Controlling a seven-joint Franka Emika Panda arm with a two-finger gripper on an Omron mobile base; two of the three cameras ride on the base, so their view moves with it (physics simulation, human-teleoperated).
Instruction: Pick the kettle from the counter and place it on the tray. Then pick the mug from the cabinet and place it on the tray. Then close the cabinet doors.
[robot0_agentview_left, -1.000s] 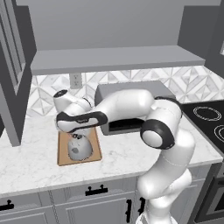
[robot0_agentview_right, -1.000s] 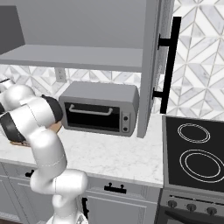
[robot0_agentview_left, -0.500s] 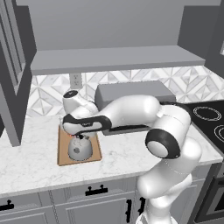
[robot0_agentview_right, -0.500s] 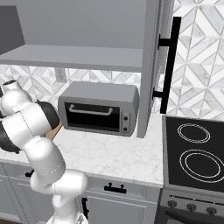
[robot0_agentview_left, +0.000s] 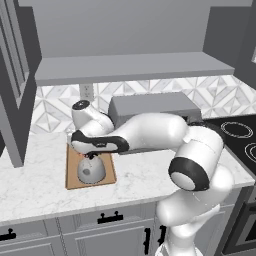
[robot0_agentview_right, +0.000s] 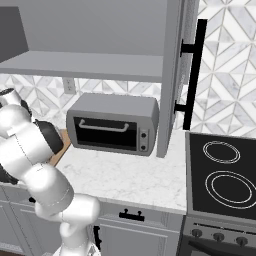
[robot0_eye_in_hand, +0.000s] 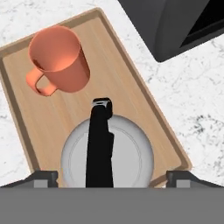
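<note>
kettle: squat silver-grey dome-shaped metal kettle (robot0_eye_in_hand: 107, 153) with a black top handle, upright on the tray, at its near end in the left base view (robot0_agentview_left: 91, 170)
mug: small orange cylindrical mug (robot0_eye_in_hand: 57, 59) with a side handle, upright on the same tray, just beside the kettle, not touching it
tray: flat light-brown wooden board (robot0_eye_in_hand: 127, 87) on the white marble-patterned counter (robot0_agentview_left: 45, 190)
gripper: two-finger gripper (robot0_eye_in_hand: 112, 178) straight above the kettle, jaws spread wide either side of the dome, gripping nothing
toaster oven: grey box (robot0_agentview_right: 112, 122) on the counter, just beside the tray
cabinet: grey upper shelf (robot0_agentview_left: 130, 67) above, door (robot0_agentview_right: 172, 75) with black bar handle standing open
</note>
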